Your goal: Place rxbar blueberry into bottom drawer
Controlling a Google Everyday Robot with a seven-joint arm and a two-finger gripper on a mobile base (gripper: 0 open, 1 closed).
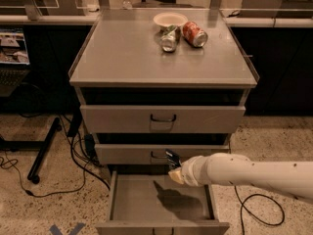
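We are seeing little of the claw (pixel 175 173). The pale wrist of the arm (pixel 244 173) is covering most of it, and the arm itself is running off the right edge. The claw is hanging over the back of the bottom drawer (pixel 134 199), just in front of the middle drawer (pixel 127 154). From what is showing, it is clamped on the rxbar blueberry (pixel 172 158), a small dark strip standing up from its tip. The print on the wrapper is too small for us to read. The bar is covering part of the middle drawer's handle.

The bottom drawer is standing pulled out, and its front is partly cut off by the lower edge. Its grey floor is carrying the arm's shadow (pixel 171 199). The bar is not lying in it. The top drawer (pixel 122 119) and the middle drawer are hiding whatever they hold behind their faces.

On the counter (pixel 122 53) a pale bowl (pixel 169 19) is sitting near the back. We cannot see into the bowl. A silver-green can (pixel 169 38) and a red can (pixel 194 34) are lying on their sides just in front of it.
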